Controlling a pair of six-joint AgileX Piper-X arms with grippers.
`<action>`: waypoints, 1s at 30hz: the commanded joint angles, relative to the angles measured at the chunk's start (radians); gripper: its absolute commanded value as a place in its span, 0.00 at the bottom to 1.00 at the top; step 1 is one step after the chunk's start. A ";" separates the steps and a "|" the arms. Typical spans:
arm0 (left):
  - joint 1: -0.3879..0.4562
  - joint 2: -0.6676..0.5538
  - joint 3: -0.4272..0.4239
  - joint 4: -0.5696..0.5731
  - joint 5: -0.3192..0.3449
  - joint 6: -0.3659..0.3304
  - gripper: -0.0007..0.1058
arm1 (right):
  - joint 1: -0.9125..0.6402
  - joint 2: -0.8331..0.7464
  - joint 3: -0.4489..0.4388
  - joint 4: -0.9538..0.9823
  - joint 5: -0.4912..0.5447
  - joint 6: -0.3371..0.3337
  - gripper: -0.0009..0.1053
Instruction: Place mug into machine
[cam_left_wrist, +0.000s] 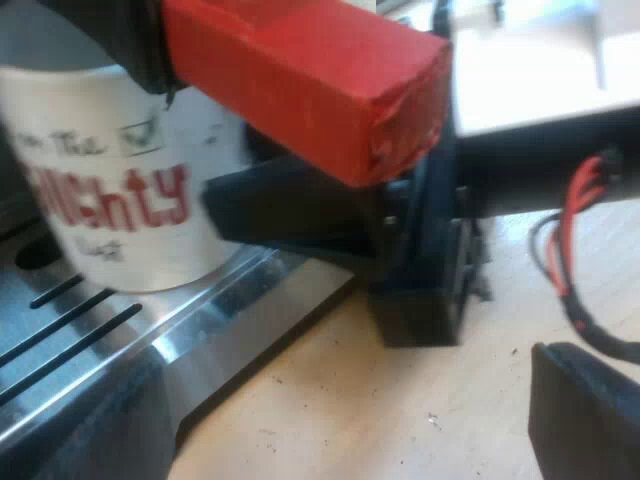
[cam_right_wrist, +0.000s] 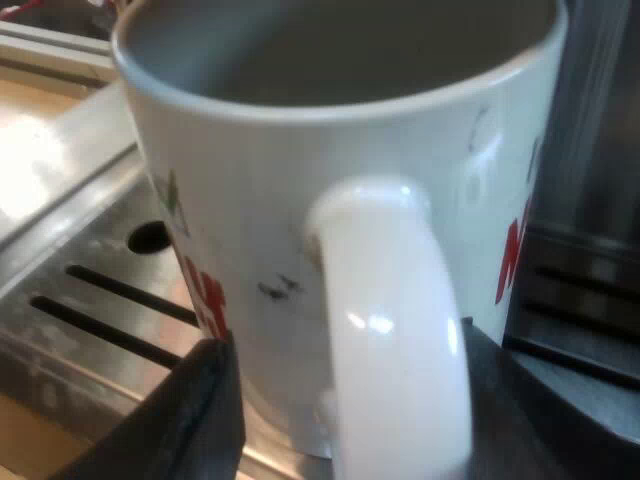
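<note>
While right gripper (cam_right_wrist: 340, 400) clamps mug (cam_right_wrist: 300, 200) near drip tray's (cam_right_wrist: 90, 330) edge, pulling off w/o fully opening cd drag it off tray; left gripper (cam_left_wrist: 340, 430) wide open, empty, beside tray.

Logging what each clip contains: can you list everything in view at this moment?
mug: one, white with red lettering, standing on the drip tray
drip tray: one, silver with dark slots, under the mug
right arm: one, dark with a red block, above the tray's edge beside the mug
table: one, light wood, beside the drip tray
right pincer: one, black, a finger on each side of the mug's handle
left pincer: one, black, open over the table
</note>
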 joint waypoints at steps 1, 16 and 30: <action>-0.003 -0.005 0.001 0.000 0.006 -0.015 0.71 | -0.002 0.015 -0.036 -0.014 -0.024 -0.007 0.43; -0.003 -0.005 0.001 0.000 0.006 -0.012 0.71 | -0.001 0.010 -0.091 0.102 -0.008 -0.007 0.43; -0.003 -0.240 -0.112 0.279 -0.059 0.056 0.71 | 0.060 -0.352 0.142 0.306 0.016 0.027 0.43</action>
